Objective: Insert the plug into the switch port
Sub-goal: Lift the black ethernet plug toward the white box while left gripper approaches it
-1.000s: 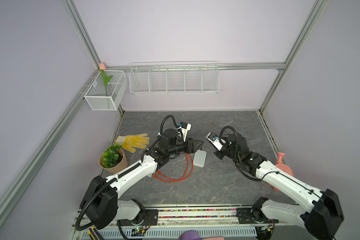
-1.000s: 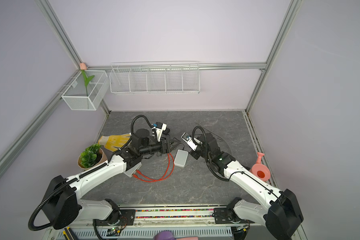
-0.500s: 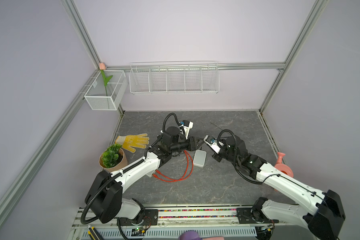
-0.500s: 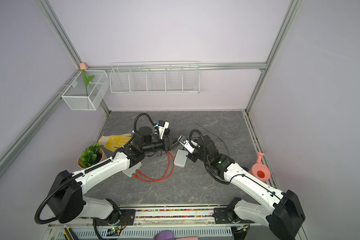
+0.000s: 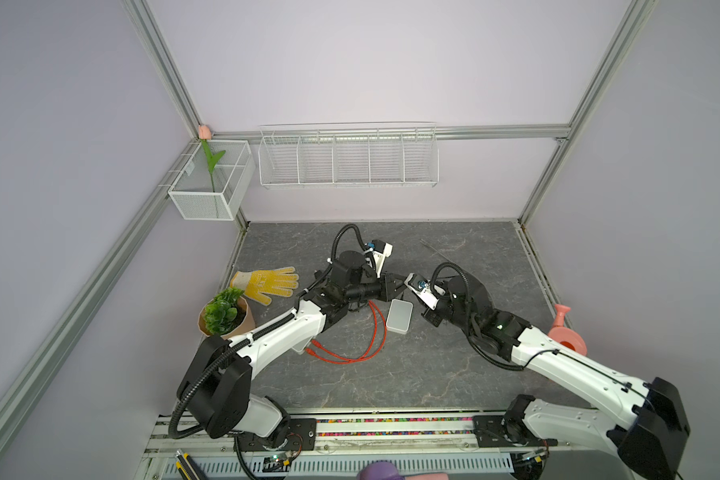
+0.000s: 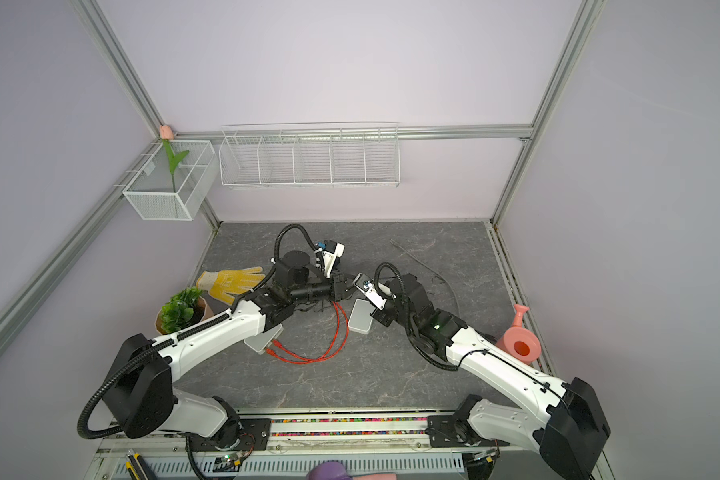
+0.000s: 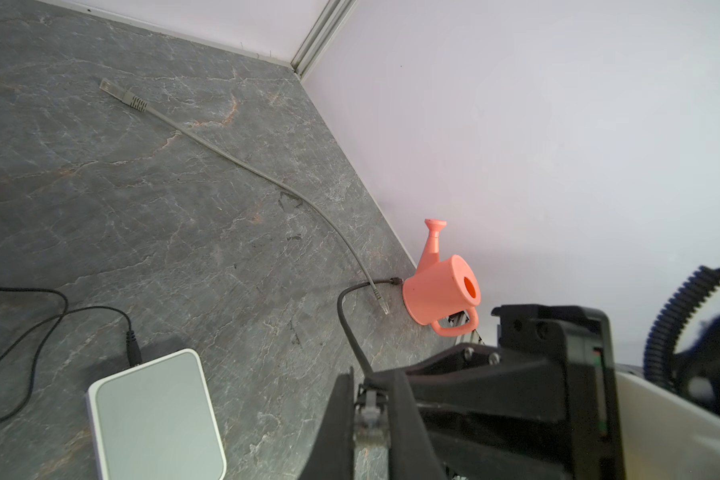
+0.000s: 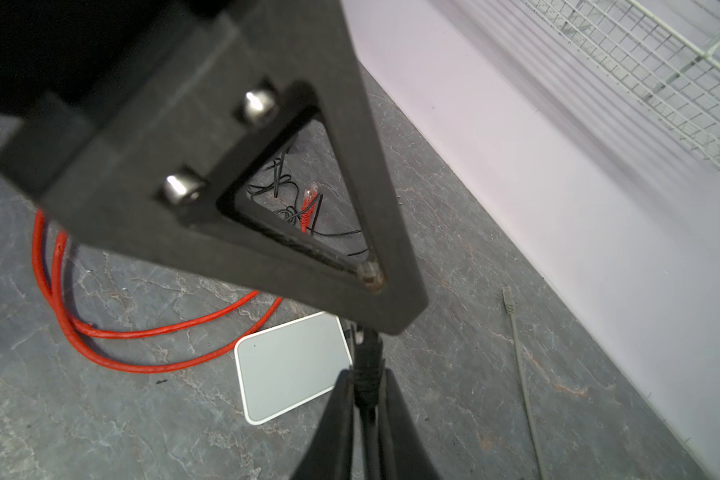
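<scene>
The plug (image 7: 371,419) is a clear connector on a dark cable (image 7: 344,316). My left gripper (image 7: 368,376) is shut on it, high above the floor. The white switch (image 5: 400,318) (image 7: 154,415) lies flat below and beside both grippers; its ports do not show. My right gripper (image 8: 364,374) straddles the cable's black boot (image 8: 366,361) right behind the plug (image 8: 371,276). Its jaws stand slightly apart, with a sliver of floor showing beside the cable. In both top views the two grippers meet tip to tip at the switch's far end (image 6: 360,316).
A red cable (image 5: 350,353) loops on the floor to a second white box (image 6: 262,338) under the left arm. A grey cable (image 7: 225,153) and a pink watering can (image 7: 441,291) lie on the right. A yellow glove (image 5: 267,282) and a potted plant (image 5: 225,316) sit on the left.
The two grippers have come together over the switch. My left gripper has closed on the plug. My right gripper's jaws have eased apart on the cable.
</scene>
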Controlling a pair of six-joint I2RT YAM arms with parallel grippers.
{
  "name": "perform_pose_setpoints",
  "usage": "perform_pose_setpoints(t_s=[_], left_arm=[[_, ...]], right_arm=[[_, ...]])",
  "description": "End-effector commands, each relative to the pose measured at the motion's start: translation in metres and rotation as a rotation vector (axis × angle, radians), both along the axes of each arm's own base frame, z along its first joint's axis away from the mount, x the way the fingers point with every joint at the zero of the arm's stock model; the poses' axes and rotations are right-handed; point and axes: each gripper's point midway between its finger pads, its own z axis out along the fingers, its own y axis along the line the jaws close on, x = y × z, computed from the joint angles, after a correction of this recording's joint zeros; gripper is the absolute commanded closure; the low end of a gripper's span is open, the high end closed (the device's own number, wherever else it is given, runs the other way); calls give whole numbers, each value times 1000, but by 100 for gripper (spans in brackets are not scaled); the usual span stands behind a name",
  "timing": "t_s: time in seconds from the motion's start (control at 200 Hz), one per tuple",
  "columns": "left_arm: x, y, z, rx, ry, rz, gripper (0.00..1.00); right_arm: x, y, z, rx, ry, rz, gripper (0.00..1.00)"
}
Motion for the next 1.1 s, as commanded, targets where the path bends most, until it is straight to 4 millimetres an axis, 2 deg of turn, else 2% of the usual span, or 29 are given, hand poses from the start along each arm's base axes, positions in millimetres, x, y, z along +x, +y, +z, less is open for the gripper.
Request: perform_pose_setpoints(t_s=[0.0,0.03,0.11,0.255,0.36,0.51,0.775,0.935,1.095], left_arm=[[-8,4,5,-8,-66,-73,100],[-9,7,4,-24,-81,-93,100],[-17,14,4,-70,-127,-161,100],[-38,13,12,-147,-214,-283,100],[-49,12,15,-185,-253,-349,100],[-62,14,29,-262,-297,-402,100],[-66,17,34,-279,-310,-425,100],[-65,15,34,-292,-299,-434,100],[-64,14,34,-310,-282,-443,100]], right_arm=[[-9,-6,15,32,48,3,62],[-11,-9,28,52,67,8,59],[-19,-21,40,119,174,37,49],[-40,-17,53,235,350,200,46],[-53,-9,46,225,484,309,46],[-54,-2,24,173,622,342,48],[-57,2,19,180,617,366,53],[-57,2,18,179,614,367,68],[-54,0,17,171,594,346,68]])
